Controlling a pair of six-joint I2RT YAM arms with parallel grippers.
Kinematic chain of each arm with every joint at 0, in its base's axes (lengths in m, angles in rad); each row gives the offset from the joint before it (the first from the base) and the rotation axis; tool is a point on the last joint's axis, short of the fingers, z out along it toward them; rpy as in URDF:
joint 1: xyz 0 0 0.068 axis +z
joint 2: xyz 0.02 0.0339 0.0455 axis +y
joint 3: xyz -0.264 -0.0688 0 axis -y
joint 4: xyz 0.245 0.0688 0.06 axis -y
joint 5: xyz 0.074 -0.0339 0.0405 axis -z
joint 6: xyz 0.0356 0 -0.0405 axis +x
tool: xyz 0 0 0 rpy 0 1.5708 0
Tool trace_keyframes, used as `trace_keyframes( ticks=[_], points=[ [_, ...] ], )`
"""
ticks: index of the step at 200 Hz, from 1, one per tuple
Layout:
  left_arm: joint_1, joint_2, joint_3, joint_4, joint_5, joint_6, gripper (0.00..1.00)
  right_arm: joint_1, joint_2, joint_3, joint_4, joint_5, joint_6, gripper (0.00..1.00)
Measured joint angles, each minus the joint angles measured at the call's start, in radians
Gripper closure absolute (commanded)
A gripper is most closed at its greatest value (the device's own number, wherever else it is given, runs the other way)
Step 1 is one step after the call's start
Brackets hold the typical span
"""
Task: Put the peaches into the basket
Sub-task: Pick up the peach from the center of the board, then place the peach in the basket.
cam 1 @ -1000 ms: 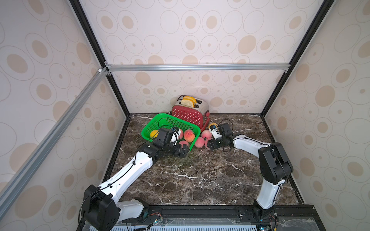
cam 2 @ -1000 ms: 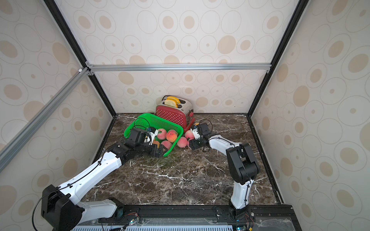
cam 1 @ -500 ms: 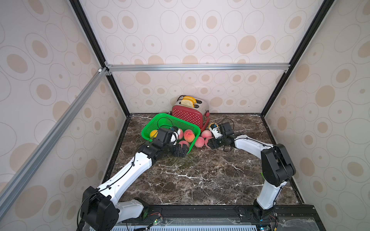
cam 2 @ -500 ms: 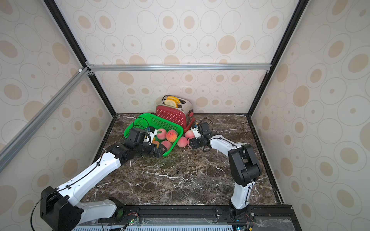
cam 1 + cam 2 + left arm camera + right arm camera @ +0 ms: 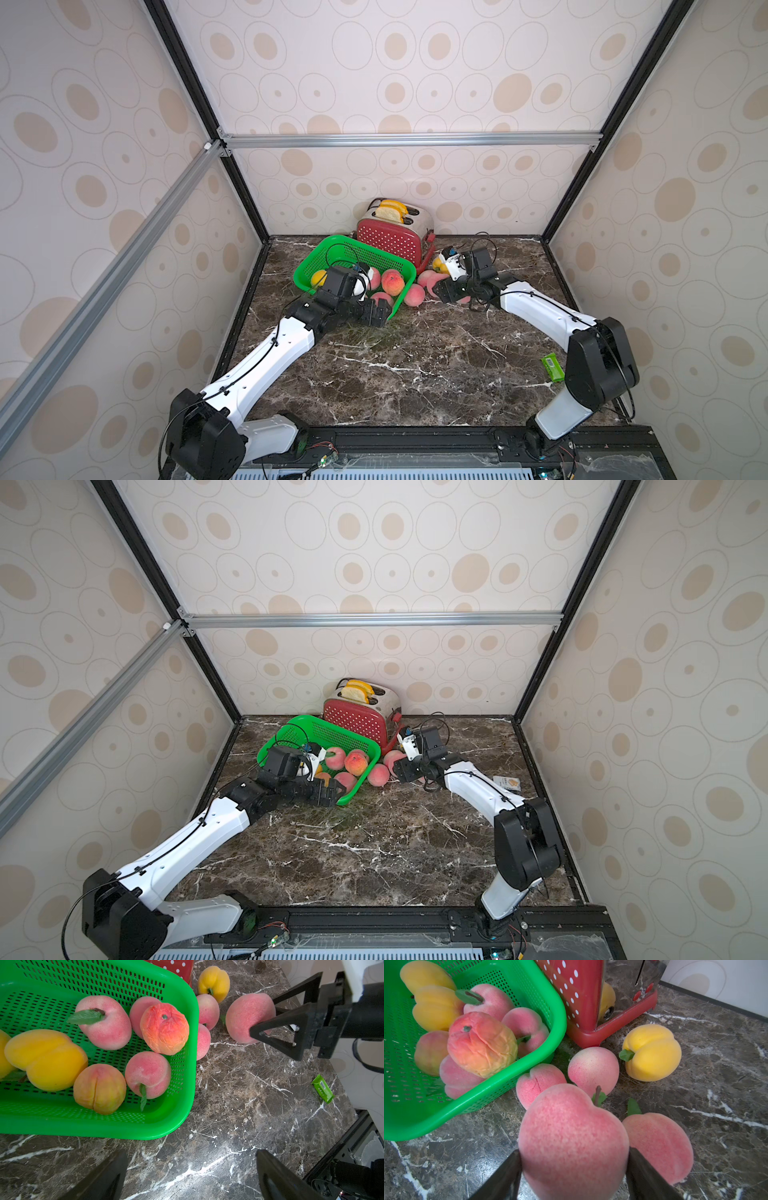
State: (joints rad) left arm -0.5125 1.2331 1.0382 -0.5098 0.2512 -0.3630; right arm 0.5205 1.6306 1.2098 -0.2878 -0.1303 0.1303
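With right fingers (image 5: 643, 1176) clasping a peach (image 5: 571, 1138) right of the basket (image 5: 192, 1076) and left fingers (image 5: 106, 1180) wide at its near corner, lift clear of neighbouring peaches (image 5: 591, 1068), carry left over the rim, release low.

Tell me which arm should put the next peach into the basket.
Right. The right gripper clasps a pink peach beside the basket; the left gripper hangs open and empty by its corner.

Both arms stretch forward and low, the left gripper (image 5: 189, 1157) spread wide and empty, the right gripper (image 5: 574, 1153) with 2 fingers (image 5: 506, 1172) pressed on a pink peach (image 5: 571, 1126).
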Motion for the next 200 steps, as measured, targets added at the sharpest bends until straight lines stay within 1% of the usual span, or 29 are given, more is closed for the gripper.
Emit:
trace_keyframes(
  ticks=[33,123,171,200],
  points=[
    [0.0,0.0,0.0,-0.001,-0.01,0.0,0.01,0.017,-0.031,0.011,-0.035,0.005,-0.009,0.29],
    [0.001,-0.018,0.0,-0.003,-0.015,-0.003,0.01,0.099,-0.029,0.116,-0.083,0.013,-0.029,0.29],
    [0.002,-0.076,0.0,-0.008,-0.02,-0.008,0.01,0.138,0.012,0.187,-0.087,0.0,-0.036,0.29],
    [0.006,-0.079,0.0,-0.012,-0.029,-0.009,0.02,0.149,0.054,0.222,-0.086,-0.016,-0.038,0.29]
  ],
)
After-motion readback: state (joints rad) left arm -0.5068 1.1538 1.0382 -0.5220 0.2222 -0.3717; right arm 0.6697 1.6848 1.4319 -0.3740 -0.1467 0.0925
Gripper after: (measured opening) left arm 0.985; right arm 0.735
